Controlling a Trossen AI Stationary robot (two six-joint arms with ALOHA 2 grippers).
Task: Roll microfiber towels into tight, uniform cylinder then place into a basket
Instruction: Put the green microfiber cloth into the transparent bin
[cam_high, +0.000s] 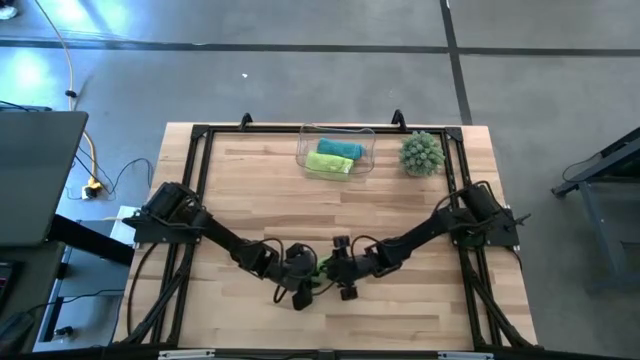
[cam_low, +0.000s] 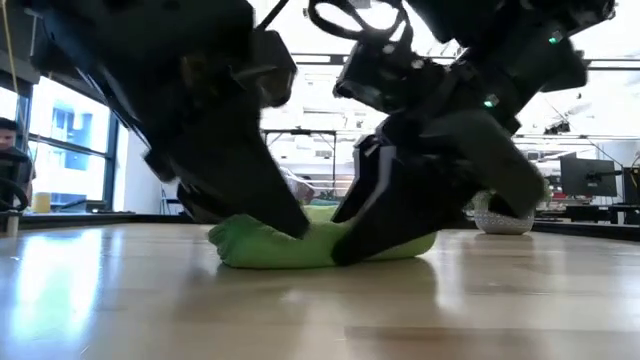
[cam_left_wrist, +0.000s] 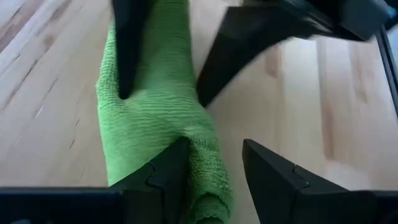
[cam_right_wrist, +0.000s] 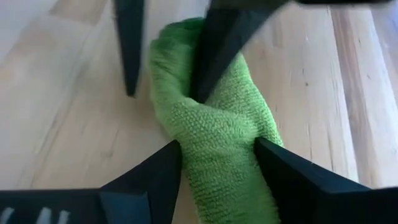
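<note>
Both grippers are down at the near-centre of the surface (cam_high: 400, 310), on one rolled lime towel (cam_low: 320, 245) lying flat on the wood. Left gripper (cam_left_wrist: 214, 165): jaws part open, one finger (cam_left_wrist: 165, 168) pressed on the roll's end, other finger beside it on bare wood, so no clear grip. Right gripper (cam_right_wrist: 217, 162): jaws half open, straddling the roll w/ a finger (cam_right_wrist: 155, 171) at each side, touching; can't tell if it's squeezing. Basket (cam_high: 336, 152) sits at the far edge, well apart, w/ a teal roll (cam_high: 339, 148) and a lime roll (cam_high: 329, 163) inside. Plant ball (cam_high: 422, 153) just beside the basket.
</note>
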